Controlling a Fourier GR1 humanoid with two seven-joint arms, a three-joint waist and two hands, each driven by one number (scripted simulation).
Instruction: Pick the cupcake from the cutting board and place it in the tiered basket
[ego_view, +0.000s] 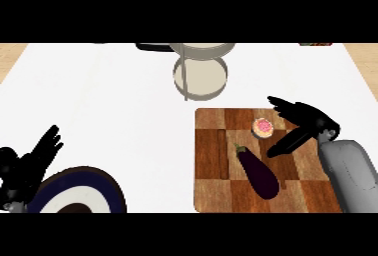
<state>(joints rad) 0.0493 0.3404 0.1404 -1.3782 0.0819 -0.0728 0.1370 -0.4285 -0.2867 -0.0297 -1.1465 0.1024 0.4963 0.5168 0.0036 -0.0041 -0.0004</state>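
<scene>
Right hand (308, 124) spread open beside cupcake (263, 127) on cutting board (214, 175); left hand (26, 165) open, resting lower left.

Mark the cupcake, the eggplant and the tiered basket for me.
cupcake (263, 127), head view, pink top.
eggplant (258, 175), head view, middle of the purple body.
tiered basket (200, 75), head view, lower tier's floor.

Bright, even light washes the white counter (103, 100), no glare anywhere. Shadows are barely there. The tiered basket (200, 75) looks soft-edged up top.
</scene>
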